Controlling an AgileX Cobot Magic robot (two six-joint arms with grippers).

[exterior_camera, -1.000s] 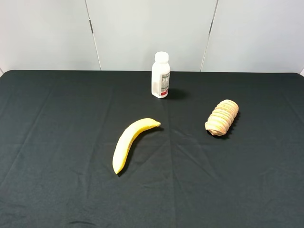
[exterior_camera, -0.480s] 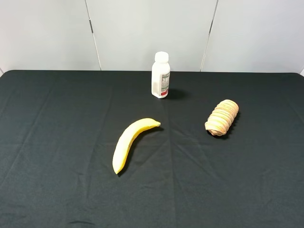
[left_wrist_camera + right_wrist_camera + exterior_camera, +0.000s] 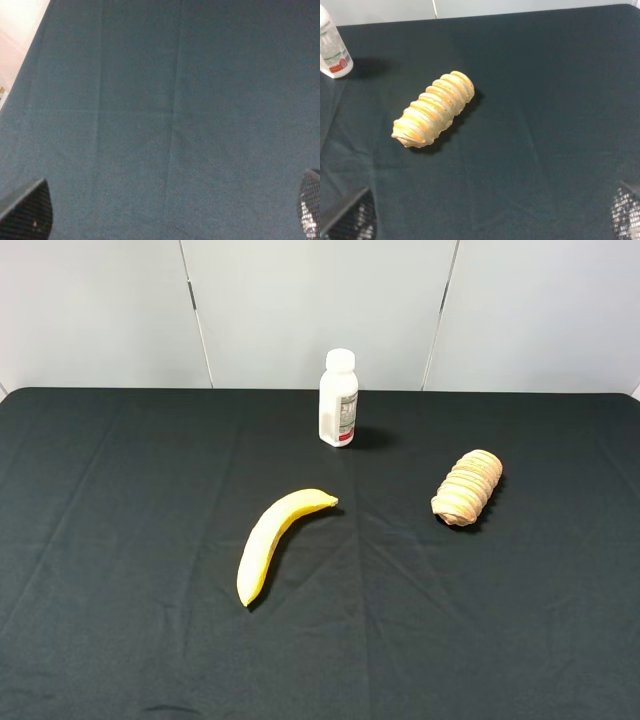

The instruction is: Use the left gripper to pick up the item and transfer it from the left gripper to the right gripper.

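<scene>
The item (image 3: 467, 487) is a tan ridged spiral roll lying on the black cloth at the right of the exterior high view. Neither arm shows in that view. In the right wrist view the item (image 3: 434, 109) lies ahead of my right gripper (image 3: 488, 216), well apart from it; the jaws stand wide with nothing between them. My left gripper (image 3: 168, 210) hangs over bare cloth in the left wrist view. Its two fingertips (image 3: 27, 211) sit far apart and hold nothing. The item is not in that view.
A yellow banana (image 3: 272, 538) lies left of centre on the black tablecloth (image 3: 120, 540). A white bottle (image 3: 339, 398) stands upright at the back middle, and the same bottle (image 3: 332, 45) shows in the right wrist view. The cloth's edge (image 3: 30, 55) runs past my left gripper.
</scene>
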